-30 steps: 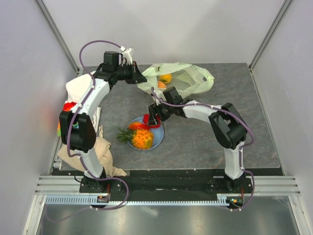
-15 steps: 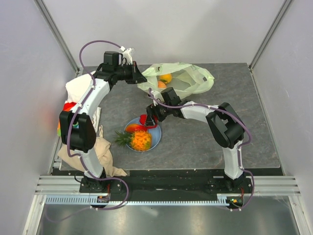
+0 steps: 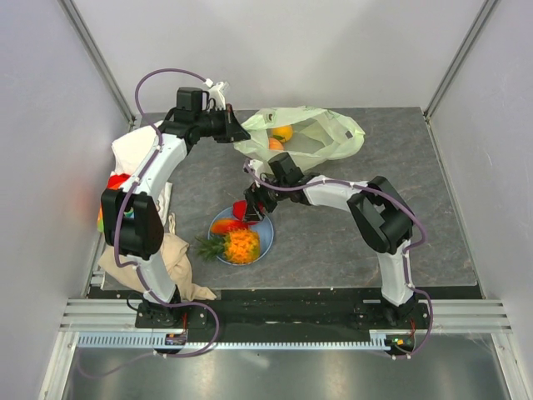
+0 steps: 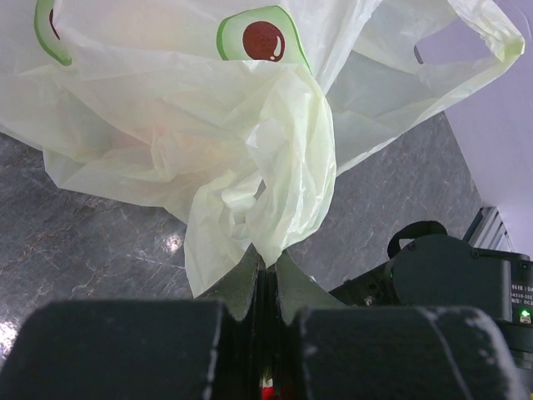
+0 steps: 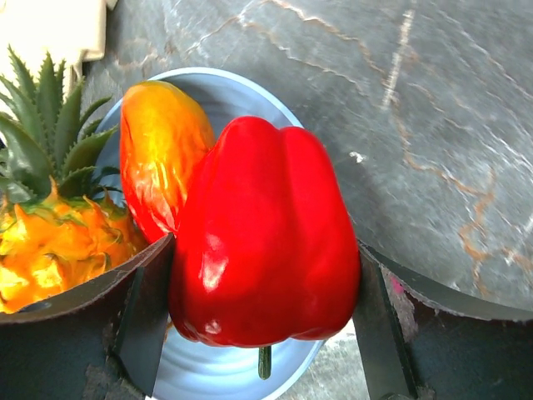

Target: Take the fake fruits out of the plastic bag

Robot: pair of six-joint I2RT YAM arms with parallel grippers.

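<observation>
the left gripper [image 4: 265,265] pinches a bunched fold of the thin, limp plastic bag [image 4: 250,125], which seems to hold two round fruits [image 3: 283,132], while the right gripper [image 5: 262,321] clasps the glossy, likely slippery red pepper [image 5: 266,225] across its belly over the blue plate [image 5: 212,375].

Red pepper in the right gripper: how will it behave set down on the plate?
Glossy skin on the red pepper looks slippery; the right gripper pinches its bulging sides. Lobed, tapered shape probably tips onto its side rather than rolling far. Rim of the blue plate and the orange fruit beside it may stop it.
</observation>
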